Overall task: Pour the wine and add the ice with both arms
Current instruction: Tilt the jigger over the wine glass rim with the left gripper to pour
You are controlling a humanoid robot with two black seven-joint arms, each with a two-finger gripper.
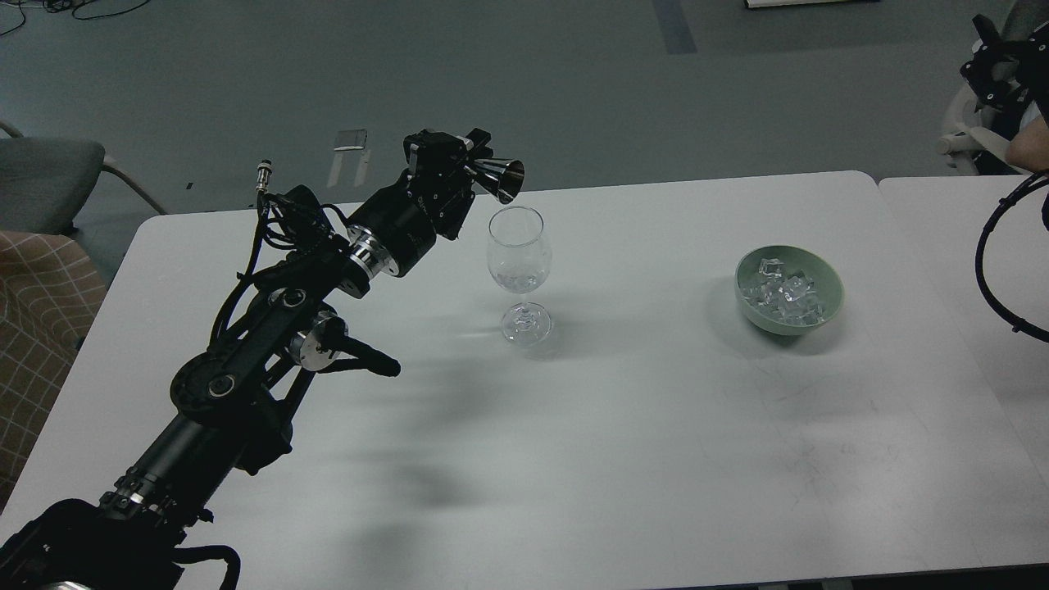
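My left gripper (469,164) is shut on a small shiny metal measuring cup (501,179). The cup is tipped sideways, its mouth just above the rim of the clear wine glass (516,254). The glass stands upright on the white table (623,426). A little clear wine (516,280) lies in the bottom of its bowl. The ice (783,293), several clear cubes, sits in a pale green bowl (828,299) to the right. A dark part at the top right edge (993,61) may be my right gripper; its fingers cannot be told apart.
A black cable loop (987,279) of the right arm hangs at the right edge, over a second table (942,246). A grey chair (41,168) and a checked seat (41,295) stand at the left. A person's arm (1031,146) shows at the far right.
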